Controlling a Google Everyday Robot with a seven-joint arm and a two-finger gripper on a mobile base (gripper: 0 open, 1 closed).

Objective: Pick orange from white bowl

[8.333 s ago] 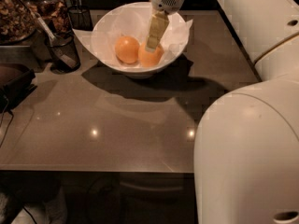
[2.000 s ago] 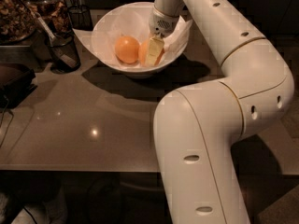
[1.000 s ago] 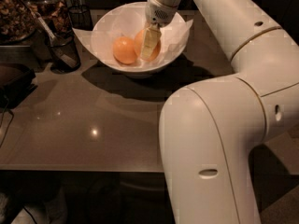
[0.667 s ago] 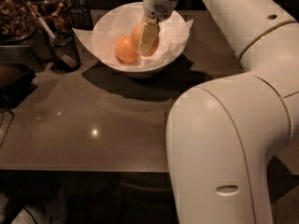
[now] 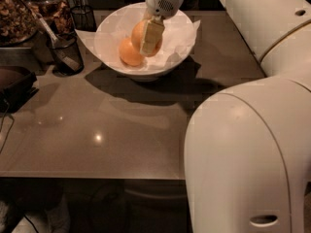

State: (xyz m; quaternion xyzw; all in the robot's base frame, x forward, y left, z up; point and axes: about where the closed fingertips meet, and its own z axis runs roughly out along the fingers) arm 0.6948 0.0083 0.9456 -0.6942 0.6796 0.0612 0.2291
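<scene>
Here the cream two-finger gripper [image 5: 151, 36] hangs over the wide glossy white bowl [image 5: 165, 68] at the grey tabletop's [image 5: 146, 140] twelve o'clock, fingers pinching the smooth round orange [image 5: 136, 34]; a paler orange [image 5: 129, 53] lies at its eight o'clock.

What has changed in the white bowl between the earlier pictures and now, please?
The gripper, closed on the orange, has lifted it up and a little towards the second orange. The second orange, the white bowl and the mesh cup stayed put.

Pincer [image 5: 146, 41] around orange [image 5: 137, 34] above white bowl [image 5: 110, 39]
</scene>
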